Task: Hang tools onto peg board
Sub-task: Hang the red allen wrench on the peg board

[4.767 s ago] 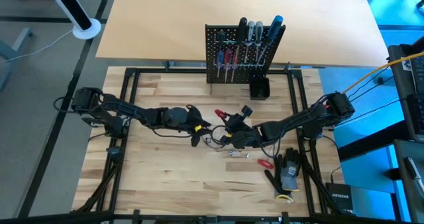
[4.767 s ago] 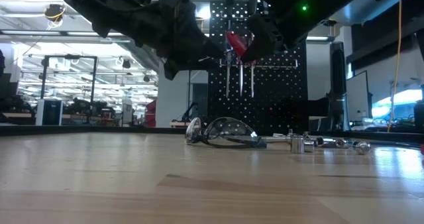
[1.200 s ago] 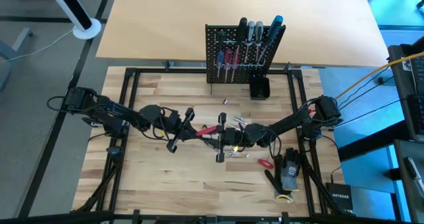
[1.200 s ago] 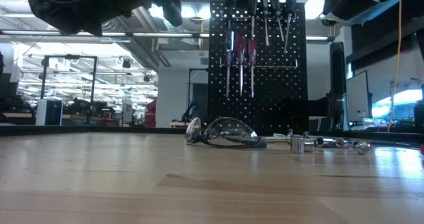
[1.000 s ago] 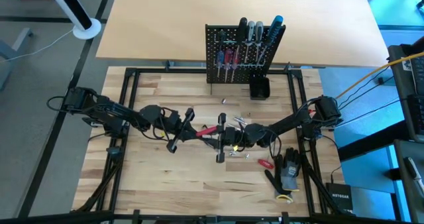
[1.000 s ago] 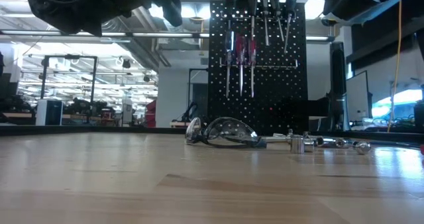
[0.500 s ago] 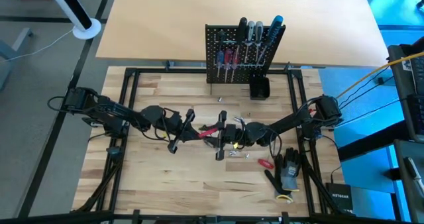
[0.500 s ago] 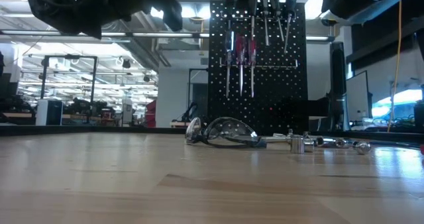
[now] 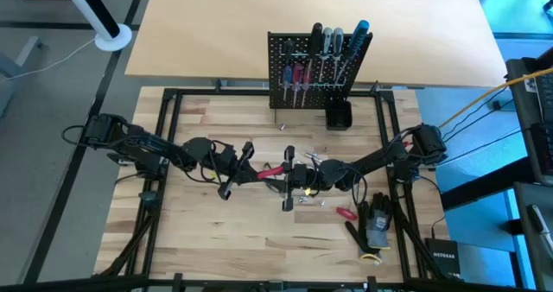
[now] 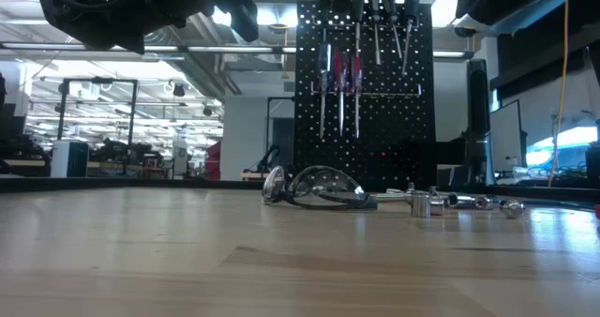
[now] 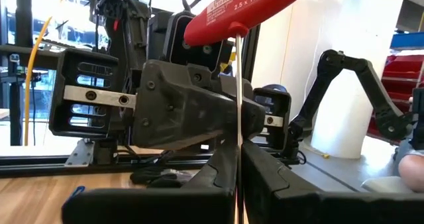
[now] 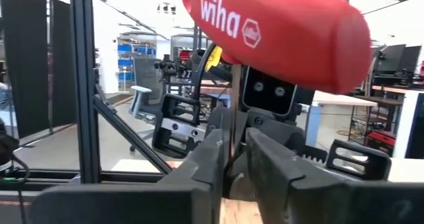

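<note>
Left hand (image 9: 248, 173), closed on the thin shaft of your red-handled screwdriver (image 9: 270, 170), meets the right hand (image 9: 288, 176) above mid-bench (image 9: 216, 231); its fingers (image 12: 212, 159) flank that shaft, grip undeterminable. Peg board (image 9: 304, 72) stands well behind.

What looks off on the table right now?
Nothing looks damaged. The top-row screwdrivers on the peg board hang tilted, not plumb. Safety glasses and small metal bits lie loose mid-table. The left gripper clamps the red screwdriver by its shaft, with the right gripper at it too.
</note>
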